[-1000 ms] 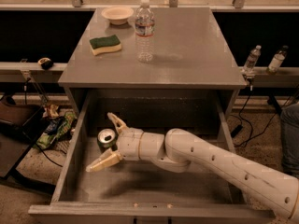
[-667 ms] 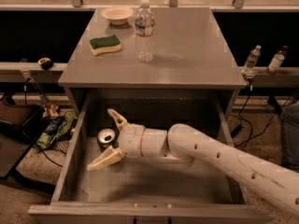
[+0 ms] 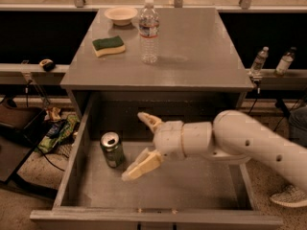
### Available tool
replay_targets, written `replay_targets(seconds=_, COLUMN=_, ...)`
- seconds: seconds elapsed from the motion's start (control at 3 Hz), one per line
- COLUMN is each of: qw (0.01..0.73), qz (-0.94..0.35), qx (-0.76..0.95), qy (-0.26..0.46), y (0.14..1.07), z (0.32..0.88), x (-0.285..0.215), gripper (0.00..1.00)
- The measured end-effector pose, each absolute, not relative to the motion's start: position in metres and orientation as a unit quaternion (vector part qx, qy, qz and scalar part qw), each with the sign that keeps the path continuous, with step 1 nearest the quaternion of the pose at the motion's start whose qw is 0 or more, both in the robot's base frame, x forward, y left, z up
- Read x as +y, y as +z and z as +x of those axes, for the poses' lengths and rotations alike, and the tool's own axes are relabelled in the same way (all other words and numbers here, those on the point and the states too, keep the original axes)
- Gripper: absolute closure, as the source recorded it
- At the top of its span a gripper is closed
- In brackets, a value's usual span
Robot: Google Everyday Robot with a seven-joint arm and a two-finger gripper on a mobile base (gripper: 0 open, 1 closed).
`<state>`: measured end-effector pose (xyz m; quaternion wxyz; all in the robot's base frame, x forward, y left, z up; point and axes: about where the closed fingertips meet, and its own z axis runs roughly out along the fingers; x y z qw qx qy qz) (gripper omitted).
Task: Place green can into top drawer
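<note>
My end effector (image 3: 132, 145) hangs wide open inside the top drawer (image 3: 72, 169); a second ago its fingers flanked the green can (image 3: 112, 149), and it has since drawn back rightward; the can stands upright and free, just left of my lower finger, near the drawer's left wall.
</note>
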<state>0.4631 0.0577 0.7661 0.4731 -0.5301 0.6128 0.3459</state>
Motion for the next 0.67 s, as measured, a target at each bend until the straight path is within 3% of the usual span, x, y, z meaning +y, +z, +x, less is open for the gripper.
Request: replay_targets(seconds=0.67, qw=0.318, qz=-0.617, qx=0.692, qy=0.198, y=0.819, z=0.443, x=-0.022, gripper=0.00)
